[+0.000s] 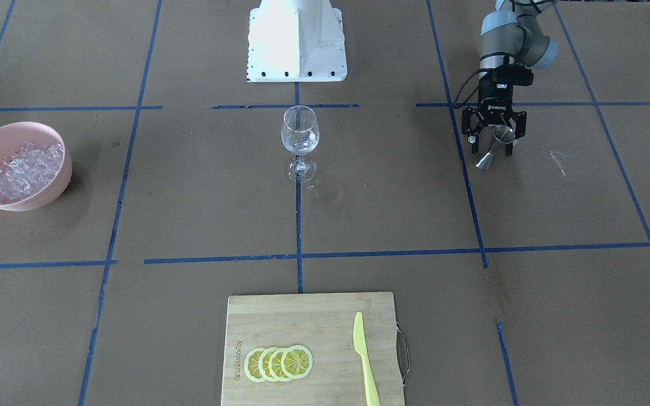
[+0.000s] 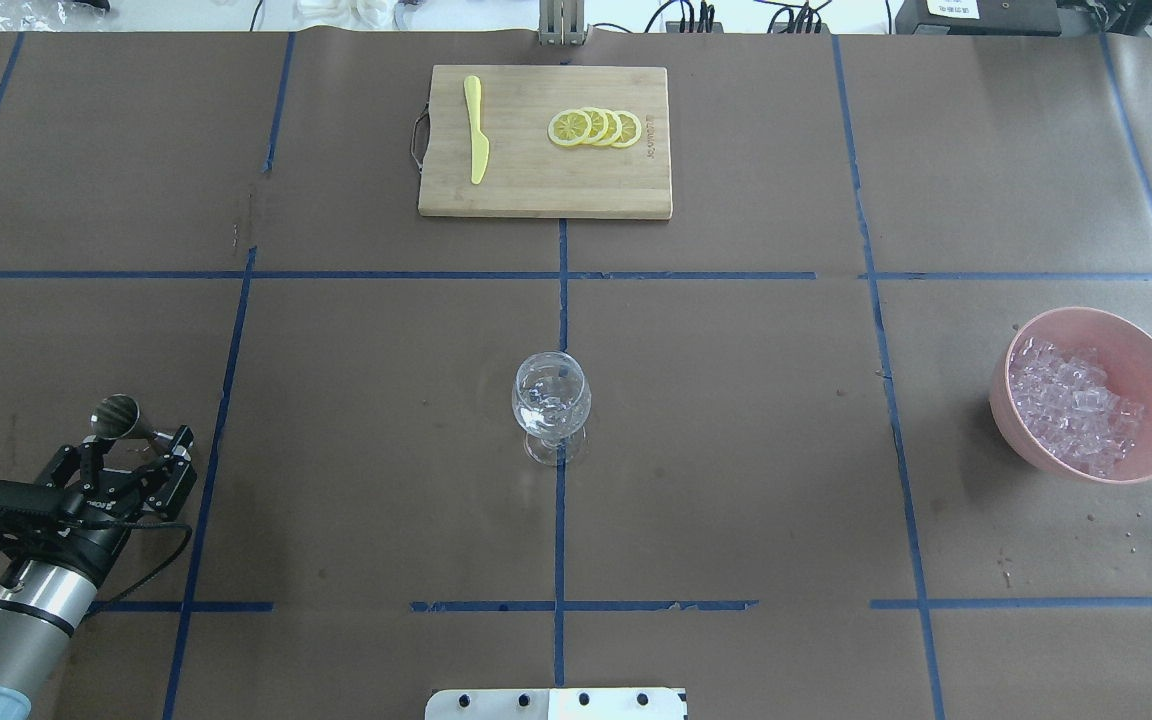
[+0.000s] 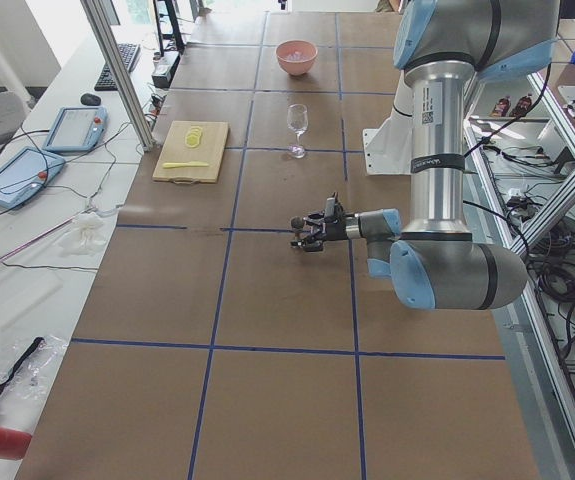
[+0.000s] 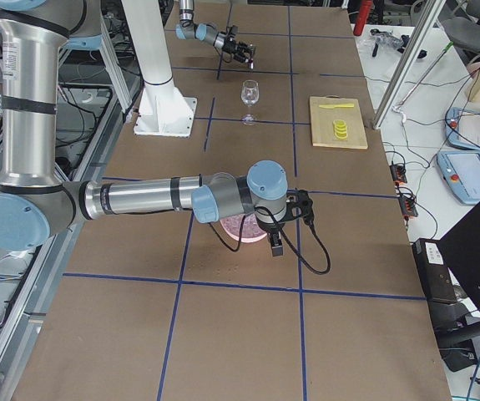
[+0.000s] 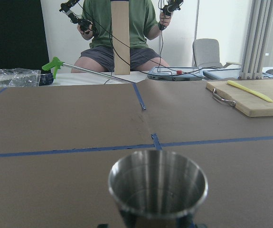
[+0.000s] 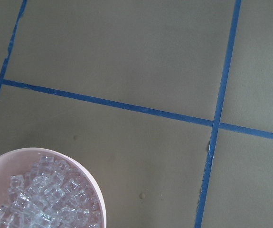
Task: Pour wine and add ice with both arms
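My left gripper (image 1: pixel 493 144) is opening around a steel jigger (image 1: pixel 494 148) at the table's left side, well apart from the glass. The gripper also shows in the overhead view (image 2: pixel 131 455), and the jigger's cup fills the left wrist view (image 5: pixel 158 183). The clear stemmed wine glass (image 1: pixel 300 138) stands upright at the table's middle (image 2: pixel 551 400). The ice (image 1: pixel 23 169) lies heaped in a pink bowl (image 1: pixel 66 169) at the right side (image 2: pixel 1146 345). My right gripper (image 4: pixel 276 244) shows only in the exterior right view, over the bowl; it is open. The right wrist view shows the ice (image 6: pixel 46 199) below.
A wooden cutting board (image 1: pixel 302 316) with lemon slices (image 1: pixel 279 362) and a yellow knife (image 1: pixel 364 361) lies at the far edge. The white pedestal (image 1: pixel 297 39) stands behind the glass. Water drops spot the table beside the bowl (image 2: pixel 1151 510).
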